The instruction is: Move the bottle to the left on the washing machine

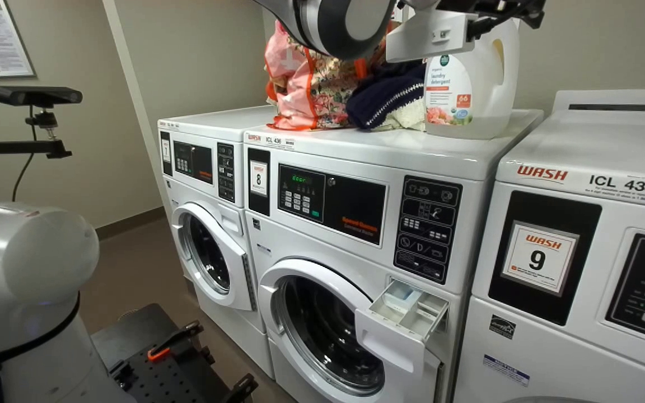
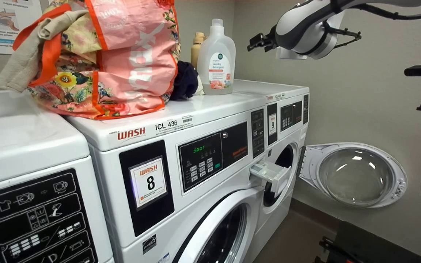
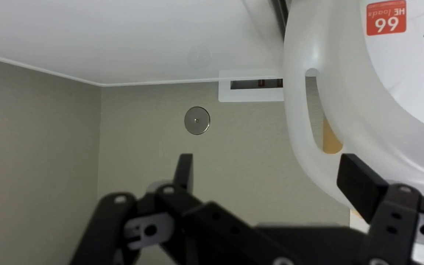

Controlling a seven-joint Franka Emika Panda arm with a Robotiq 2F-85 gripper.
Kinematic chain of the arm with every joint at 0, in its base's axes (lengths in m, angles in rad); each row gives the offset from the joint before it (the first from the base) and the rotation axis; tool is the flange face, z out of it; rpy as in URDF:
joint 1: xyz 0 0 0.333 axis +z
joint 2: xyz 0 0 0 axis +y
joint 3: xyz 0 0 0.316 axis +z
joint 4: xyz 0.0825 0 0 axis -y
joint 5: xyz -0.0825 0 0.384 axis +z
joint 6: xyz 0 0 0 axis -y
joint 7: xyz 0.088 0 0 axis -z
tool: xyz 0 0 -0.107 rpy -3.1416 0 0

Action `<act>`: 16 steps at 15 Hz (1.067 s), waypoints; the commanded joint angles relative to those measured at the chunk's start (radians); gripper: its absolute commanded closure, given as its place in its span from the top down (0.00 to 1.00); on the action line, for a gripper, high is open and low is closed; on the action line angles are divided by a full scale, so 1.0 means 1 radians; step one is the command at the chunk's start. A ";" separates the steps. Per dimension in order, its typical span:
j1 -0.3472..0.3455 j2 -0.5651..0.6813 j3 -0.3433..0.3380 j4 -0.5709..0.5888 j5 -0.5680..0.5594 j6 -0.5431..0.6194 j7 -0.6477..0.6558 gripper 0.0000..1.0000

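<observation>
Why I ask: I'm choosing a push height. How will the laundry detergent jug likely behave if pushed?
The laundry detergent jug is probably light for its size, as what looks like liquid shows only near its base. It may tip if pushed high, being upright and tall. Its smooth, shiny plastic could slip.

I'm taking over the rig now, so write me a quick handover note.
Gripper: open, empty.
Bottle: upright on washing machine 8, near its right end, apart from the gripper; dark cloth and floral bag on the left.
Done: no grasp yet; the leftward move looks unmade.
Left: grip the bottle, shift it left, release; probably mind the cloth.
</observation>
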 commanded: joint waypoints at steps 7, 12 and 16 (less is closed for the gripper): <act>0.363 -0.127 -0.330 0.069 -0.010 -0.116 -0.142 1.00; 0.540 -0.192 -0.473 0.131 -0.017 -0.175 -0.194 1.00; 0.666 -0.239 -0.570 0.196 -0.018 -0.223 -0.221 1.00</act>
